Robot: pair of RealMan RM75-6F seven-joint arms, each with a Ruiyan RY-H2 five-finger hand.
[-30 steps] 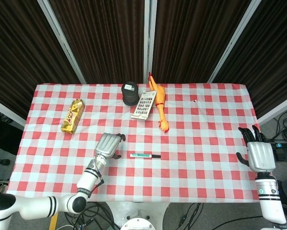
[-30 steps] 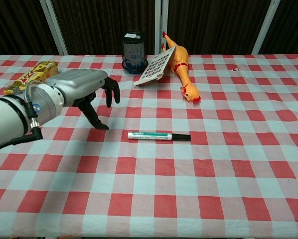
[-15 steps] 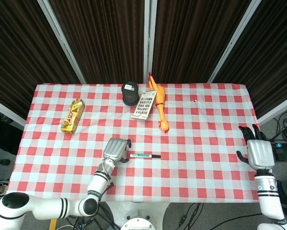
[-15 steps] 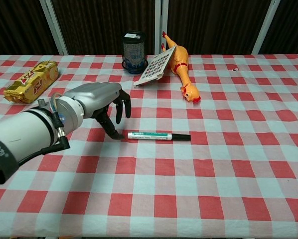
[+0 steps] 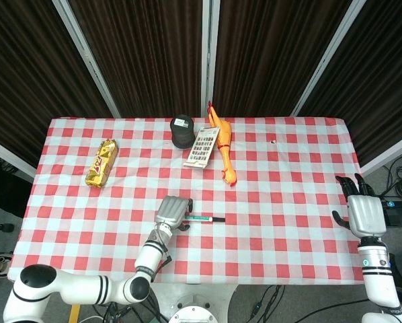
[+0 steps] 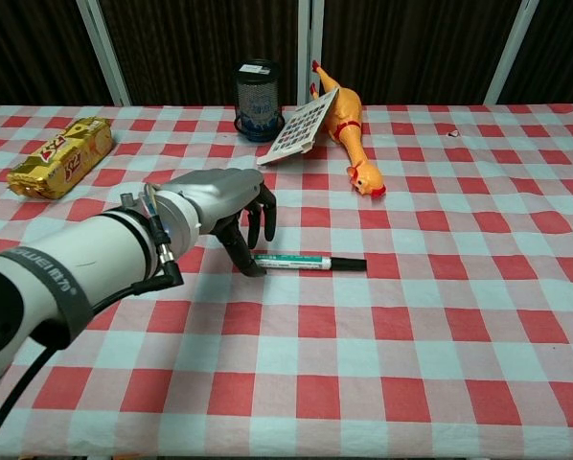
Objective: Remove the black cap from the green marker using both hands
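The checked desk [image 6: 440, 335] fills part of the frame. The left hand [image 6: 224, 206] sits just left of centre in the chest view, fingers curled downward over the marker's [image 6: 301, 261] left end, thumb tip at its tip; whether it grips is unclear. The right hand [image 5: 364, 214] hangs at the head view's lower right edge, fingers spread, holding nothing. The marker lies centre-frame, black cap [image 6: 348, 264] pointing right.
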